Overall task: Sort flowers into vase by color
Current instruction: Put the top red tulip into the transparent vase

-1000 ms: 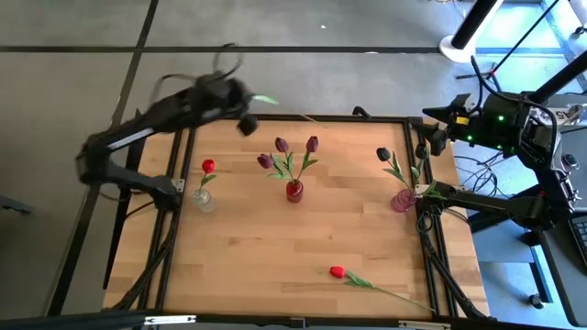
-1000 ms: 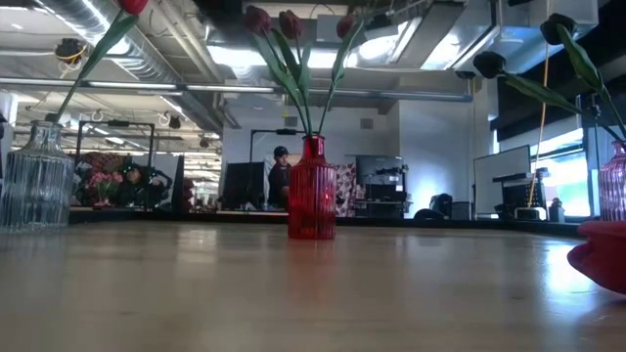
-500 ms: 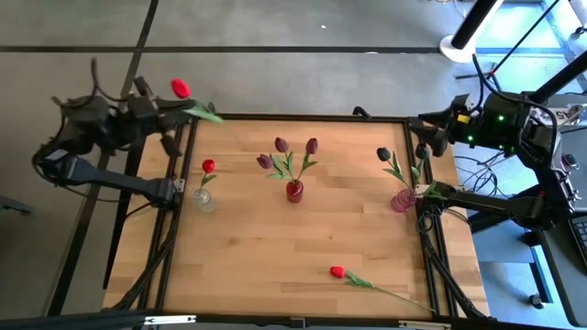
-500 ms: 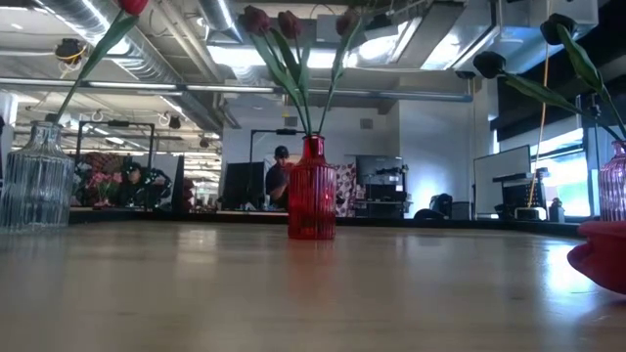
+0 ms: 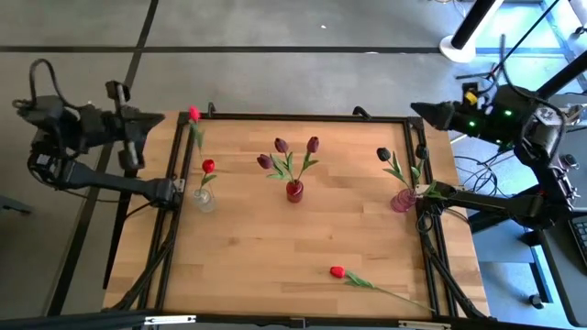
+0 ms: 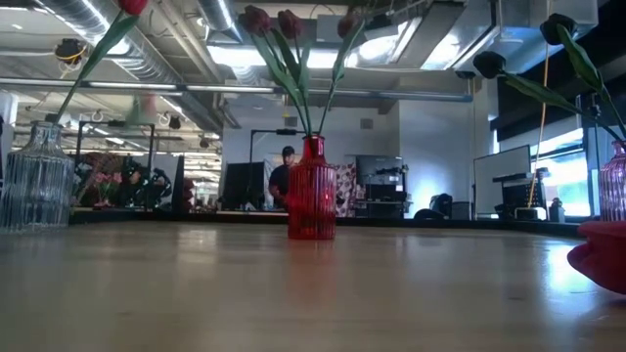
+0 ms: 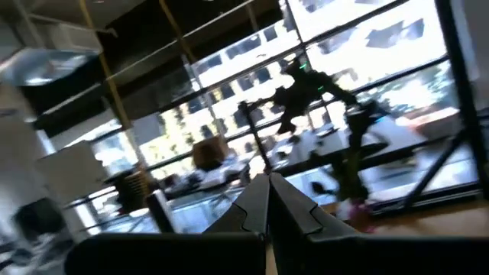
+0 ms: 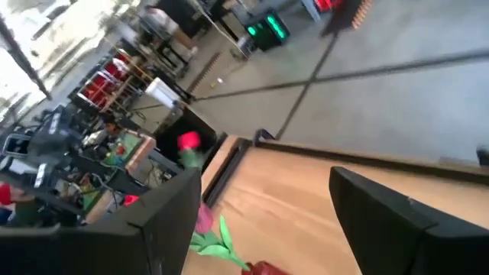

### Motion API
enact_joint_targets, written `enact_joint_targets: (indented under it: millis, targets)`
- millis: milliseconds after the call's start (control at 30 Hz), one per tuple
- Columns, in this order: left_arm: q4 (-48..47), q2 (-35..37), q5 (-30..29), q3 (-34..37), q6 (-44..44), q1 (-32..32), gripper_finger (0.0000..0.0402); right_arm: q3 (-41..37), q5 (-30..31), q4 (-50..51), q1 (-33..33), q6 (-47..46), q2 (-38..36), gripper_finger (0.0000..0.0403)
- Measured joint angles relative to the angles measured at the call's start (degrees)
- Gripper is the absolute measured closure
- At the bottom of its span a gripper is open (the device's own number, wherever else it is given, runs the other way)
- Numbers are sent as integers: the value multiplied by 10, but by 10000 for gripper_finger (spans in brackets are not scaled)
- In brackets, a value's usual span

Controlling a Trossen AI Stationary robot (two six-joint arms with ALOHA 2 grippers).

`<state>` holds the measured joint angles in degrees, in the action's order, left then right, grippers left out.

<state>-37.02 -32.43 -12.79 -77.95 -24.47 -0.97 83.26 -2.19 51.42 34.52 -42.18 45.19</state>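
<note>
A red tulip (image 5: 193, 114) shows blurred over the table's far left corner, its green stem (image 5: 198, 137) trailing toward the near side; the right wrist view has it too (image 8: 189, 140). My left gripper (image 5: 158, 118) is shut just left of it, outside the table's left edge. My right gripper (image 5: 427, 113) stands open beyond the far right corner. A clear vase (image 5: 204, 198) holds one red tulip (image 5: 208, 166). A red vase (image 5: 294, 191) holds three maroon-purple tulips. A pink vase (image 5: 402, 201) holds near-black tulips (image 5: 383, 154). Another red tulip (image 5: 337, 271) lies flat near the front edge. My left gripper may or may not touch the red tulip; I cannot tell. The left wrist view shows its shut fingers (image 7: 248, 210) with no stem between them, and in the high view a small gap lies between the fingertips and the bud.
The dark frame rail (image 5: 293, 117) runs round the wooden table. In the low view the clear vase (image 6: 37, 176), red vase (image 6: 312, 191) and pink vase (image 6: 614, 186) stand in a row. A person (image 6: 285, 176) stands in the room behind.
My left gripper has swung from over the table's far edge out past the left edge and tipped up toward level. The red tulip went with it and now shows at the far left corner. My right gripper has rolled about its own line, staying in place.
</note>
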Motion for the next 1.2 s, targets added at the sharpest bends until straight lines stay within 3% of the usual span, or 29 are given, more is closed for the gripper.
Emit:
enact_joint_targets:
  millis: [67,133,300,467,600,800,1200]
  targets:
    - [-14,11,16,0,29,0,401,0,-1,5,0,-18,10,114]
    - [-33,18,-3,0,91,0,401,0,-4,6,0,-28,19,114]
    - [-116,10,-174,0,272,0,401,-1,-19,7,0,-15,46,114]
    - [-224,-47,-303,0,478,0,401,-1,-44,6,0,14,70,114]
    - [-276,-108,-353,1,598,-12,401,-1,-45,6,0,54,68,114]
    - [-290,-192,-302,1,667,-103,401,-1,-30,6,0,110,36,114]
    - [-298,-340,-89,35,646,-446,391,-1,-47,45,0,168,-57,114]
